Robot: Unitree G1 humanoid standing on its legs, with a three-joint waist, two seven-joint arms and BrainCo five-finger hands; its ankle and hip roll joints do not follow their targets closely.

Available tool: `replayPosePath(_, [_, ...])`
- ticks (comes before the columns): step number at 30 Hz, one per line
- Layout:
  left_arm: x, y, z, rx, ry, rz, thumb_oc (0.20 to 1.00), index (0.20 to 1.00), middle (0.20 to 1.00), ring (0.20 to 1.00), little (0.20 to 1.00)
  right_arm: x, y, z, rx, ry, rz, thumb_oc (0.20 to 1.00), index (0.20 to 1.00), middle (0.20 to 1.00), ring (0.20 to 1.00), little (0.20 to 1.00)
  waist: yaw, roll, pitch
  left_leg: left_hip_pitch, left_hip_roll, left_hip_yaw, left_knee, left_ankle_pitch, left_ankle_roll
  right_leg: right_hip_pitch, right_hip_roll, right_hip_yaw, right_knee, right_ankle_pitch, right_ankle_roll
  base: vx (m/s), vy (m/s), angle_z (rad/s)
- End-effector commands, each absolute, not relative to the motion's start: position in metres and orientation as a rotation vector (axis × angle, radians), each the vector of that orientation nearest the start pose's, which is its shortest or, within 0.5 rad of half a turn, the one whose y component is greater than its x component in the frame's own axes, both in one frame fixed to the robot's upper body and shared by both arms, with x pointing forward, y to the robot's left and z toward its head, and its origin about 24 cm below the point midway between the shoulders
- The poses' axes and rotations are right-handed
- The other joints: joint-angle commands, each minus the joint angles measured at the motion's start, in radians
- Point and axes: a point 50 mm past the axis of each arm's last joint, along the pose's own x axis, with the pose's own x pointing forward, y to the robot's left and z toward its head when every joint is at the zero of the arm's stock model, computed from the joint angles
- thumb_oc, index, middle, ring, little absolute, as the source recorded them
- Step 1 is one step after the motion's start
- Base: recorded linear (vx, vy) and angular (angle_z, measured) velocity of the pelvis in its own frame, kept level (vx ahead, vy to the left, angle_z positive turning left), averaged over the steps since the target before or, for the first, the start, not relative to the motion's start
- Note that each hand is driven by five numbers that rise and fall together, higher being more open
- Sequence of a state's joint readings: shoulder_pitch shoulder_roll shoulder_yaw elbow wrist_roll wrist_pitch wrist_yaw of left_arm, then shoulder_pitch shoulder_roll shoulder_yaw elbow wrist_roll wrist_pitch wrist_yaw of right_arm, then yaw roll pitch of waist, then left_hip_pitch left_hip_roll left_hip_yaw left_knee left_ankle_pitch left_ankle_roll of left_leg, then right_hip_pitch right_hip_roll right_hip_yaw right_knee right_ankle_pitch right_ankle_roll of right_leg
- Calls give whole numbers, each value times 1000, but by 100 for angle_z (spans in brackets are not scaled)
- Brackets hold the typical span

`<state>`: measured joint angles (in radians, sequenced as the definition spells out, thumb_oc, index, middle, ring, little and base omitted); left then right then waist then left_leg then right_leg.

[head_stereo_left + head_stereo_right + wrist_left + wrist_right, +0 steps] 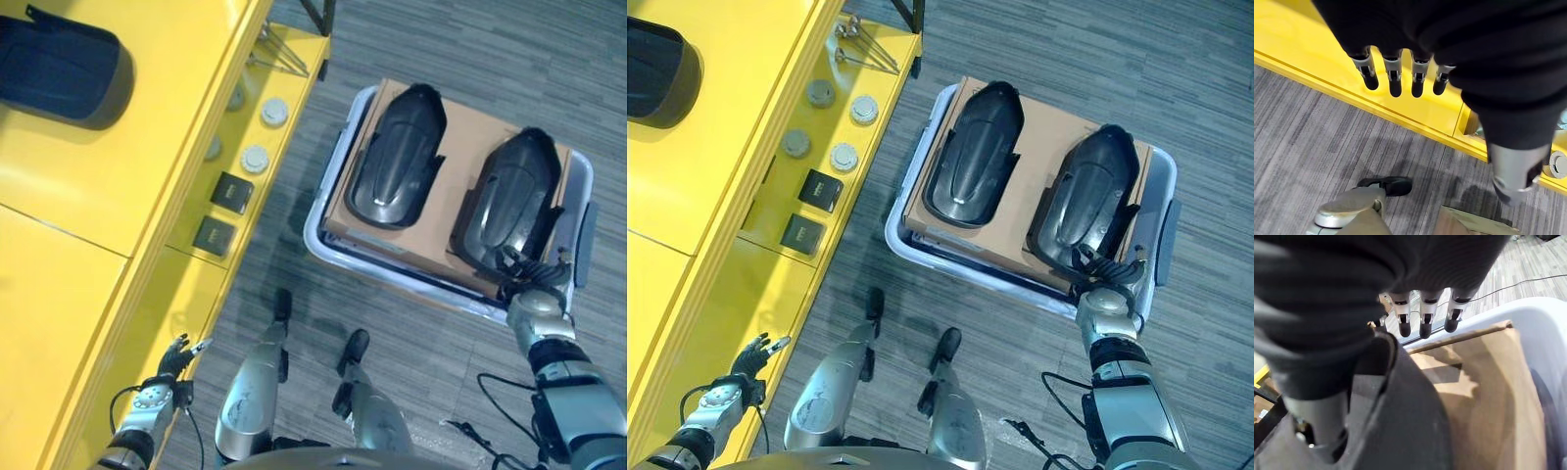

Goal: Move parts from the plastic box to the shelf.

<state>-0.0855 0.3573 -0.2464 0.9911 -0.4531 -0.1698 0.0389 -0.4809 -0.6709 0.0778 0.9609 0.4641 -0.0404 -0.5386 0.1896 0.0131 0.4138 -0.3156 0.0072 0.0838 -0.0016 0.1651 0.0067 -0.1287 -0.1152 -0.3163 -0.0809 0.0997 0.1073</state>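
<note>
Reaching into the plastic box, the right robot hand rests relaxed, uncurled fingers over the near black part.

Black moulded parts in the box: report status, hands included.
Right hand open at the near black moulded part, not gripping. Left hand open, idle by the yellow shelf. Second part on cardboard sheet in the pale plastic box.

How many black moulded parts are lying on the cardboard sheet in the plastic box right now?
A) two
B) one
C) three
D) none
A: two black parts, one on the robot's left and one on its right, lie side by side on the cardboard sheet in the plastic box; the right hand is at the near end of the right one.
</note>
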Motion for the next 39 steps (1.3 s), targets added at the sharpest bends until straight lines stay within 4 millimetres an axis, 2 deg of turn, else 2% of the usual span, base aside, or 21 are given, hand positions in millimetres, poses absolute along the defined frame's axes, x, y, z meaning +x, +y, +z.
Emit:
replayPosePath(1, [180,253,-112,83,755,184,1000,1000,1000,1000,1000,283,-377,56,-363,267,-883,1000,1000,1000,1000,1000,17,2,-34,-47,13,-38,133,-188,-36,-123,-31,-13,81,-34,45,0,0,0])
replayPosePath(10, [186,258,-107,93,741,181,1000,1000,1000,1000,1000,285,-377,56,-400,296,-865,1000,1000,1000,1000,1000,24,-6,-22,-72,9,-46,149,-189,-33,-144,-30,-12,88,-27,49,4,-2,1])
replayPosePath(16, [189,258,-106,106,732,168,1000,1000,1000,1000,1000,279,-377,42,-387,362,-860,1000,1000,1000,1000,1000,34,-10,-17,-84,6,-56,163,-193,-29,-151,-29,-12,99,-27,50,2,-3,1])
replayPosePath(17, [189,258,-105,107,729,164,1000,1000,1000,1000,1000,278,-377,40,-394,372,-854,959,959,959,959,959,34,-10,-15,-86,5,-58,166,-194,-28,-153,-29,-11,102,-27,50,14,-16,10])
replayPosePath(18, [190,257,-105,109,728,161,1000,1000,1000,1000,1000,277,-377,38,-401,385,-853,307,307,307,307,307,36,-10,-14,-86,5,-58,166,-194,-28,-152,-29,-12,101,-27,50,12,-11,13])
replayPosePath(19, [190,257,-105,110,727,159,1000,1000,1000,1000,1000,276,-378,36,-406,395,-852,200,200,200,200,200,36,-9,-13,-85,5,-59,166,-194,-28,-151,-29,-12,100,-26,49,10,-8,15])
replayPosePath(33, [203,253,-96,111,672,114,1000,1000,1000,1000,1000,271,-375,24,-376,440,-850,200,200,200,200,200,39,-16,-10,-94,3,-62,191,-203,-22,-155,-29,-1,112,-24,49,0,0,1])
replayPosePath(39, [204,248,-95,111,656,63,1000,1000,1000,1000,1000,266,-370,15,-357,428,-857,200,200,200,200,200,42,-26,-27,-65,7,-58,186,-211,-20,-127,-23,3,104,-26,46,0,0,0])
